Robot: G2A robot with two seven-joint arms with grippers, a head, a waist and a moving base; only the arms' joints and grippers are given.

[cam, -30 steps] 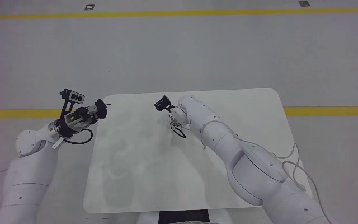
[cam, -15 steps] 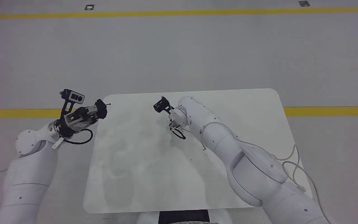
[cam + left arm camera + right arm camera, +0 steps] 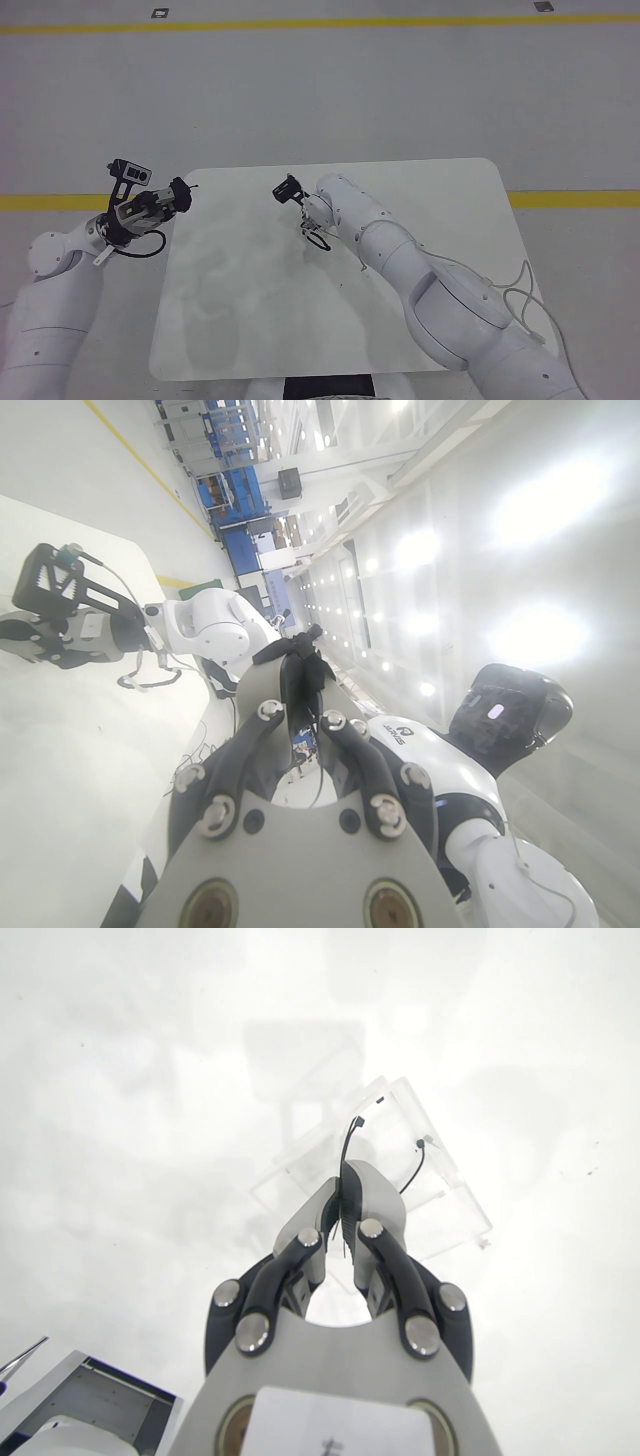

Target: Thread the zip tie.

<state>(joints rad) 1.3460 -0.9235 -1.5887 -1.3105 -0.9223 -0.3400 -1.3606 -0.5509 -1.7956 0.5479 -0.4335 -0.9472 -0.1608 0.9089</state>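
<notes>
My right gripper (image 3: 342, 1190) is shut on a thin black zip tie (image 3: 350, 1138); the strap runs up between its fingers and the head sticks out past the tips. Just beyond it a clear plastic fixture (image 3: 450, 1208) stands on the white table (image 3: 450, 200), with a second black zip tie (image 3: 417, 1163) lying on it. In the top view the right arm's wrist (image 3: 312, 205) hangs over the table's far middle. My left gripper (image 3: 181, 195) is held at the table's far left corner, shut on a thin black strip (image 3: 306, 650) that looks like a zip tie.
A loop of cable (image 3: 318, 238) hangs under the right wrist. In the left wrist view the right arm's gripper (image 3: 30, 640) shows low over the table. A yellow line (image 3: 560, 199) marks the floor beside the table.
The right arm's wrist has edged slightly to the left over the table. The left arm has stayed where it was.
</notes>
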